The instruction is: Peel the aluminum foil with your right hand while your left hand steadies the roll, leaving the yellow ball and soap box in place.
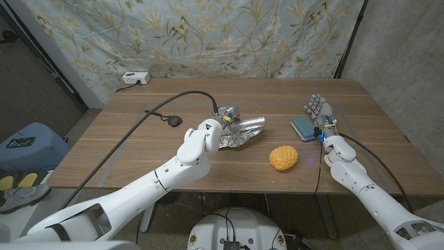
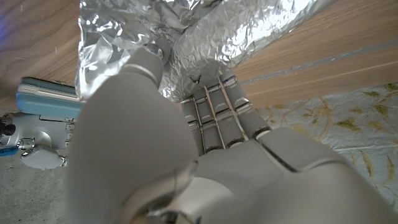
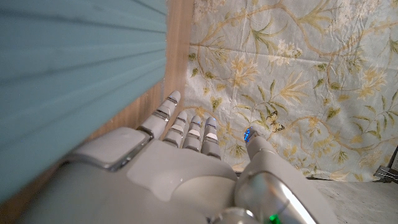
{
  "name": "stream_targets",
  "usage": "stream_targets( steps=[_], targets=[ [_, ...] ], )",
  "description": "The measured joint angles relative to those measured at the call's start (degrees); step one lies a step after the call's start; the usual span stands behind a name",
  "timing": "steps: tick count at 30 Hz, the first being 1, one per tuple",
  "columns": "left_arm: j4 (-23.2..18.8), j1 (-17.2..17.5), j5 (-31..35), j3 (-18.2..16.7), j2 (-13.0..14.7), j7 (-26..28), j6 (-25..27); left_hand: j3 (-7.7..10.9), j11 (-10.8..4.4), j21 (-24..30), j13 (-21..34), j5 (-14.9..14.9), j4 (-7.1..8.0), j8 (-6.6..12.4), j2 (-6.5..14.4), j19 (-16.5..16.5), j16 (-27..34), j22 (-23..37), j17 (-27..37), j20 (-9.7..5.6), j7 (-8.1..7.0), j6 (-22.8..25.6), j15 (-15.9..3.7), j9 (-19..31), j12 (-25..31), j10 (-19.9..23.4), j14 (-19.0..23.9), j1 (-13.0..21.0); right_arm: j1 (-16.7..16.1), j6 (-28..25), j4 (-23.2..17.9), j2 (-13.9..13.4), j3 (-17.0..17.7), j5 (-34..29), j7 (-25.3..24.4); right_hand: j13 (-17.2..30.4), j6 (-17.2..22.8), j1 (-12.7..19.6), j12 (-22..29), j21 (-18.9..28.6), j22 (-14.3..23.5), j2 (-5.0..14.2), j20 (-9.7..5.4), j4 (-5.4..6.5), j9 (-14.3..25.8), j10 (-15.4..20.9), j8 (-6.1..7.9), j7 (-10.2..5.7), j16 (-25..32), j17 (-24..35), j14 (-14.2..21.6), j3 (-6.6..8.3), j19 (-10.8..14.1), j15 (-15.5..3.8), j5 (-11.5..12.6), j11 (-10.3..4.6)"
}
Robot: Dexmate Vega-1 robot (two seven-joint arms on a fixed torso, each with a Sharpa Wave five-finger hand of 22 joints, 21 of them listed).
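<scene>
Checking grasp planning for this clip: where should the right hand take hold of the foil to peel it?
Probably the loose crumpled sheet spreading toward the yellow ball, approached from the robot's right. The left hand covers the roll end, so the flap is the free edge.

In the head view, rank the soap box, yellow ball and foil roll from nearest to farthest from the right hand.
1. Soap box: right beside the right hand, toward the table's middle.
2. Yellow ball: nearer the front edge, left of the hand.
3. Foil roll: mid-table, under the left hand.

Left hand point(image 1: 220, 123) fingers curled, gripping; right hand point(image 1: 320, 110) open, fingers extended
</scene>
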Motion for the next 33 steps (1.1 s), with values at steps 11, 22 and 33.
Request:
stream_targets(
  steps=[11,22,33],
  targets=[
    [0.21,-3.19,-4.72,1.03,0.03,-0.08,2.0,-0.23,0.0,0.49,0.25,0.0,-0.08,0.0,0.0,-0.22,-0.03,-0.25,-0.04,0.22,0.02,0.18,0.22,0.0,-0.21,0.01,0.22,0.0,0.04,-0.47,-0.55,-0.41,0.15,-0.01,-0.25,0.0,0.0,0.0,0.0,0.0,0.0,0.0,0.0,0.0,0.0,0.0,0.0,0.0,0.0,0.0,0.0,0.0,0.0,0.0,0.0,0.0],
    [-0.6,-6.3,-10.76,2.44,0.43,-0.15,5.16,-0.55,0.01,0.95,0.47,0.0,-0.05,0.0,0.0,-0.31,-0.44,-0.51,-0.13,0.31,0.12,0.3,0.21,0.0,-0.56,0.62,1.03,0.0,-0.52,-1.01,-1.42,-0.91,0.48,0.23,-0.43,0.0,0.0,0.0,0.0,0.0,0.0,0.0,0.0,0.0,0.0,0.0,0.0,0.0,0.0,0.0,0.0,0.0,0.0,0.0,0.0,0.0],
    [-0.77,-10.53,-16.68,4.06,1.12,-1.32,7.94,-0.55,0.21,1.35,0.93,0.0,-0.05,0.0,0.0,-0.31,-0.63,-0.6,0.05,0.31,0.22,0.4,0.43,0.0,-0.95,0.82,1.26,0.0,-0.97,-1.34,-2.07,-1.21,0.69,0.35,-0.81,0.0,0.0,0.0,0.0,0.0,0.0,0.0,0.0,0.0,0.0,0.0,0.0,0.0,0.0,0.0,0.0,-0.01,0.0,0.0,0.0,0.0]
  ],
)
